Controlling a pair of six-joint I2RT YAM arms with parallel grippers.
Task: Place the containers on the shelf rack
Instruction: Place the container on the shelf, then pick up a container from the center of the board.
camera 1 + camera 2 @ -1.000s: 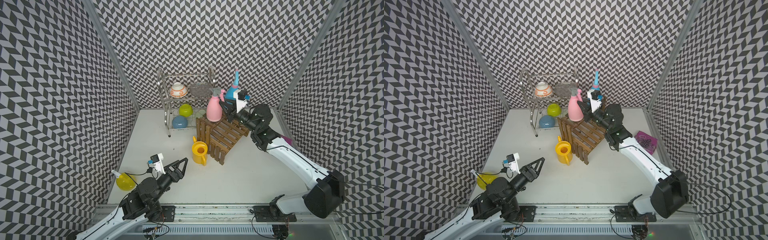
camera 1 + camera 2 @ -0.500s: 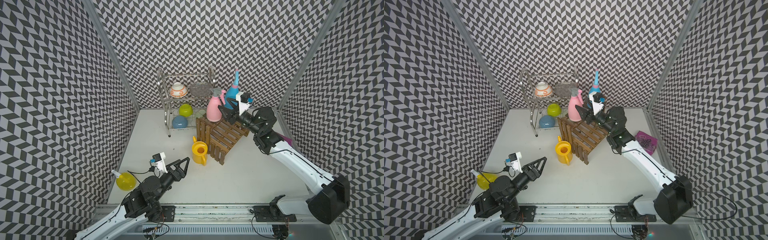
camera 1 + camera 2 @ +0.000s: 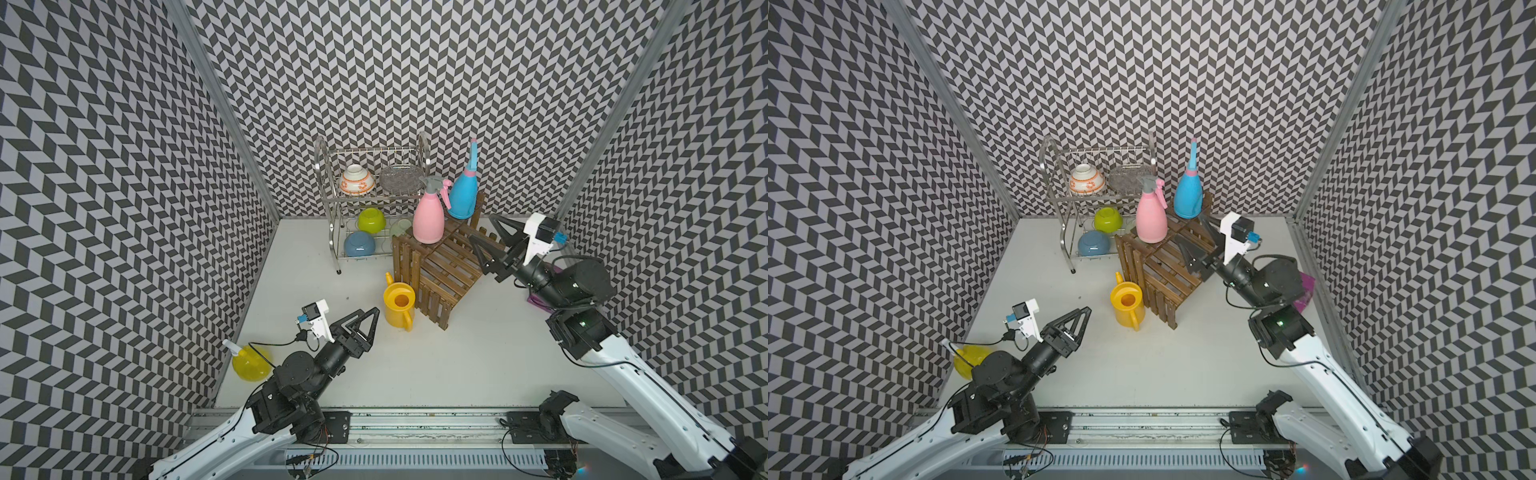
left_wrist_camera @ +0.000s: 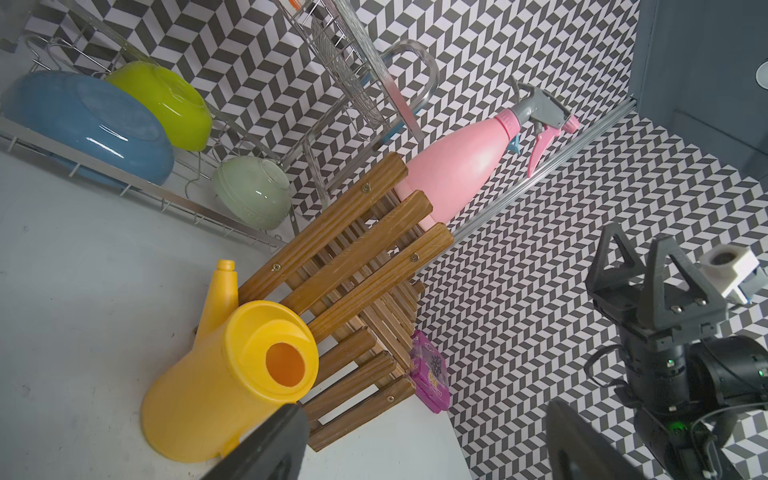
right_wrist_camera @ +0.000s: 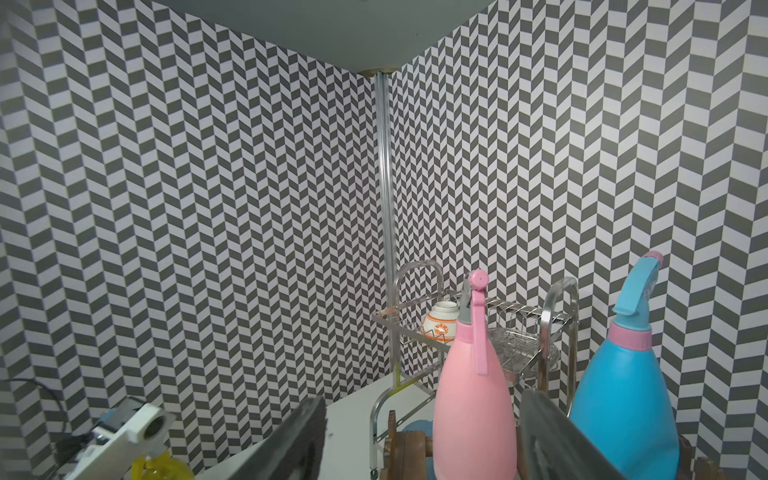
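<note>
The brown wooden shelf rack (image 3: 440, 266) (image 3: 1158, 270) stands mid-table. On its upper tiers stand a blue spray bottle (image 3: 462, 195) (image 5: 623, 395) and a pink spray bottle (image 3: 428, 216) (image 5: 473, 415), both upright. My right gripper (image 3: 484, 232) (image 5: 419, 440) is open and empty, just right of the rack and clear of both bottles. A yellow watering can (image 3: 399, 305) (image 4: 224, 382) sits on the table against the rack's front. The translucent yellow round spray bottle (image 3: 249, 363) rests by the left wall. My left gripper (image 3: 372, 316) (image 4: 424, 440) is open and empty, short of the can.
A silver wire dish rack (image 3: 332, 208) with several bowls stands behind the shelf rack against the back wall. A purple package (image 3: 1308, 286) (image 4: 432, 374) lies on the table near the right wall, behind my right arm.
My right gripper opened, let go of the pink spray bottle and drew back to the right; the bottle stays upright on the rack. My left gripper crept slightly forward.
</note>
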